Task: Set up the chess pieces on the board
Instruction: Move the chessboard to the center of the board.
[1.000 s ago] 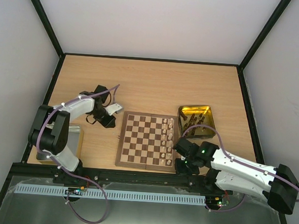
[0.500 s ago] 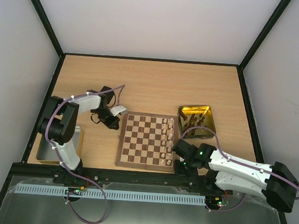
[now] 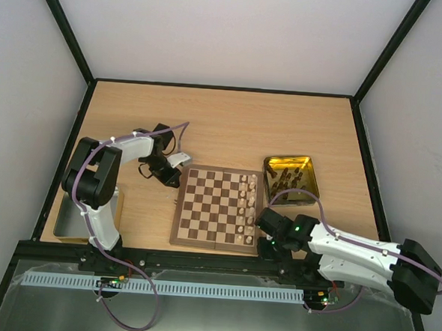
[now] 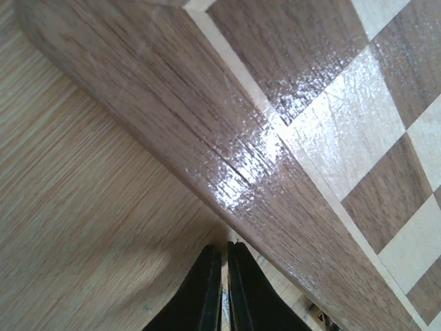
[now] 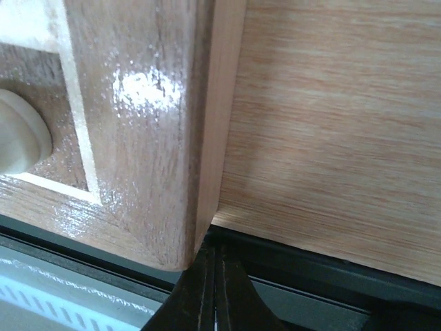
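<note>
Tin tray [image 3: 68, 230]: at the near-left of the tabletop [image 3: 231, 128], well off to the left of the left pincer, partly under that arm.
Left pincer [image 3: 177, 163]: narrow, fingers [image 4: 207, 289] pressed together with nothing between them; tips low over bare tabletop.
The board [image 3: 218, 208]: lies flat; its far-left corner is just beside the left pincer, and its brown border [image 4: 227, 158] runs just ahead and to the right of the tips.
Pale chess pieces [image 3: 247, 205]: stand in two files on the board's right side, beyond the right pincer; one shows at the left edge of the right wrist view [image 5: 21, 141].
Right pincer [image 3: 266, 243]: narrow, fingers [image 5: 231, 289] together, empty; the board's near-right corner [image 5: 151, 138] is just ahead-left of the tips.
Yellow tray [image 3: 311, 165]: beyond the right pincer, near the board's right edge; holds dark chess pieces [image 3: 290, 179].
</note>
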